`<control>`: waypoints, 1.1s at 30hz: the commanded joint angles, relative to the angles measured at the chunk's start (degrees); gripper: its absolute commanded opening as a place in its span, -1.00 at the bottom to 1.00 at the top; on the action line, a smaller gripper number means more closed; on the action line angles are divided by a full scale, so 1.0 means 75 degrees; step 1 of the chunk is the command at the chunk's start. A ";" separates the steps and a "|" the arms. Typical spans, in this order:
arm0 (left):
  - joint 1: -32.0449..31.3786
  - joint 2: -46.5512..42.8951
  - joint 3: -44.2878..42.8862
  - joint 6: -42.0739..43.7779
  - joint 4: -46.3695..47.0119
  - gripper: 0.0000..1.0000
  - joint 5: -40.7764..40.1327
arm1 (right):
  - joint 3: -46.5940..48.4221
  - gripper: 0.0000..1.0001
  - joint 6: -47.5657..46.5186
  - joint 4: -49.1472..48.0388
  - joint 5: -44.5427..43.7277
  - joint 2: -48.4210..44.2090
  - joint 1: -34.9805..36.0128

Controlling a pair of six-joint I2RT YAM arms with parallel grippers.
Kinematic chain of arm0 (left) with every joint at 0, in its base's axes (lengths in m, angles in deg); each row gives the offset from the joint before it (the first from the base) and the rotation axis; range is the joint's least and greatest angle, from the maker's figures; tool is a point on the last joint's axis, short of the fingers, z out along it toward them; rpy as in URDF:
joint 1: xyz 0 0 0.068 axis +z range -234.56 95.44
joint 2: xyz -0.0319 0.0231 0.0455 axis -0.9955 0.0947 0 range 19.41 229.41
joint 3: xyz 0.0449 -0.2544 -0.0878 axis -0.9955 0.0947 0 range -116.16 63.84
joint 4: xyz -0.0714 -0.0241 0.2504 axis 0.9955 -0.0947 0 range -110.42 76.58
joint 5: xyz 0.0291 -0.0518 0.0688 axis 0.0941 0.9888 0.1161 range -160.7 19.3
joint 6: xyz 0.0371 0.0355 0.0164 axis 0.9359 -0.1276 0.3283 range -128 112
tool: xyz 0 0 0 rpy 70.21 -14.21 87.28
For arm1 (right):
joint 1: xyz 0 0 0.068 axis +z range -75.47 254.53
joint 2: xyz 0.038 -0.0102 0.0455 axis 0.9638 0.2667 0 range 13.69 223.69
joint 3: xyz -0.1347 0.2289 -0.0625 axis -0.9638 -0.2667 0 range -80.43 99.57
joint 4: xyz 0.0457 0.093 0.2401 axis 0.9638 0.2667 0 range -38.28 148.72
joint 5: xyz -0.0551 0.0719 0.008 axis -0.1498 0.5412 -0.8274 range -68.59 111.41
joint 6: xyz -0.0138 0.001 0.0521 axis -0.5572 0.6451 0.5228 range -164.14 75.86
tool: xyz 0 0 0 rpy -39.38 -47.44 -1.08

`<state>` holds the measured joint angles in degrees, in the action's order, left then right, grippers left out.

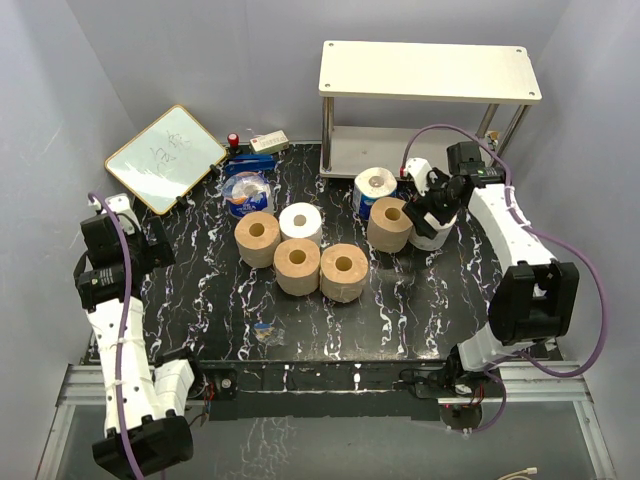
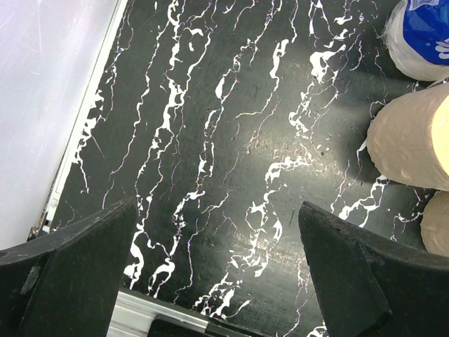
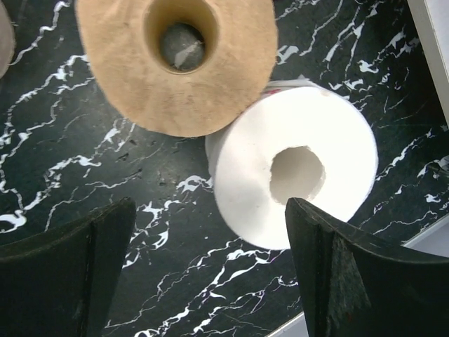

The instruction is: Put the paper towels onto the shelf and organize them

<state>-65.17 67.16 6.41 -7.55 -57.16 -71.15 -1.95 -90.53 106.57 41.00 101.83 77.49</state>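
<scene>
Several paper towels stand on end on the black marbled table. Tan rolls [image 1: 258, 238] [image 1: 297, 265] [image 1: 343, 271] cluster with a white one [image 1: 300, 222] mid-table, and a blue-wrapped roll [image 1: 247, 192] sits behind them. Another tan roll [image 1: 389, 223] [image 3: 175, 63] touches a white roll [image 1: 432, 238] [image 3: 295, 165] near the shelf [image 1: 425, 70]. My right gripper [image 1: 437, 205] [image 3: 210, 239] hangs open over that white roll, its right finger [image 3: 344, 274] level with the core. My left gripper [image 1: 150, 245] [image 2: 217, 246] stands open over bare table at the left edge.
A roll with a blue wrap [image 1: 375, 187] stands by the shelf's lower board [image 1: 350, 152]. A framed whiteboard [image 1: 165, 157] leans at the back left, beside a red-capped item [image 1: 233, 140] and a white box [image 1: 268, 142]. A small wrapper [image 1: 267, 330] lies near the front edge.
</scene>
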 commanded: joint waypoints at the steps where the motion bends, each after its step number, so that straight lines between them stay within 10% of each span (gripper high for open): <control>1: 0.0027 -0.0206 -0.0124 0.0057 -0.0038 0.96 0.0100 | 0.0214 0.71 -0.0047 -0.0676 -0.0397 0.0171 -0.0071; 33: 0.0027 0.0015 -0.0124 0.0055 -0.0038 0.96 0.0082 | -0.0112 -0.15 -0.0233 -0.0704 -0.0421 0.1148 -0.0077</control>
<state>-65.17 67.38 6.41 -7.55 -57.16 -71.13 -2.35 -91.89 101.98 37.66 109.65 77.03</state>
